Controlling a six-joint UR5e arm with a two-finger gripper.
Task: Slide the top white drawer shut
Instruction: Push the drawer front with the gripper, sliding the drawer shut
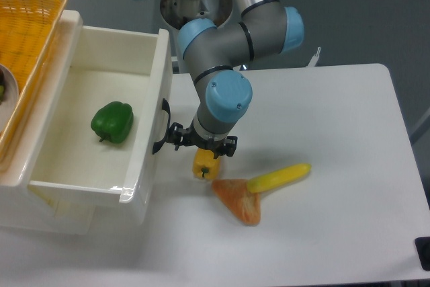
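One white table [336, 139] carries everything before me. Next in bulk is the top white drawer [87, 186], pulled well out of its cabinet, its open box filling the picture from nine o'clock down toward seven. A green pepper [112, 121] lies on its floor, near the middle. The front panel faces three o'clock, and the black curved handle [161, 128] stands out from it.

My arm [225, 38] comes in from twelve o'clock and bends down over the table. My gripper [203, 150] hangs just beside the handle, at its three o'clock side; so the drawer lies at nine o'clock from me, its front panel close by. Whether I touch the handle I cannot tell. My fingers show below the wrist, and they are spread wide.

At the upper left a yellow woven basket [30, 25] rests on the cabinet top. At five o'clock from my gripper lie an orange wedge [238, 199] and a yellow stick-shaped piece [279, 176] laid across it. Smallest, a yellow pepper-like piece [205, 166] sits directly below my gripper.
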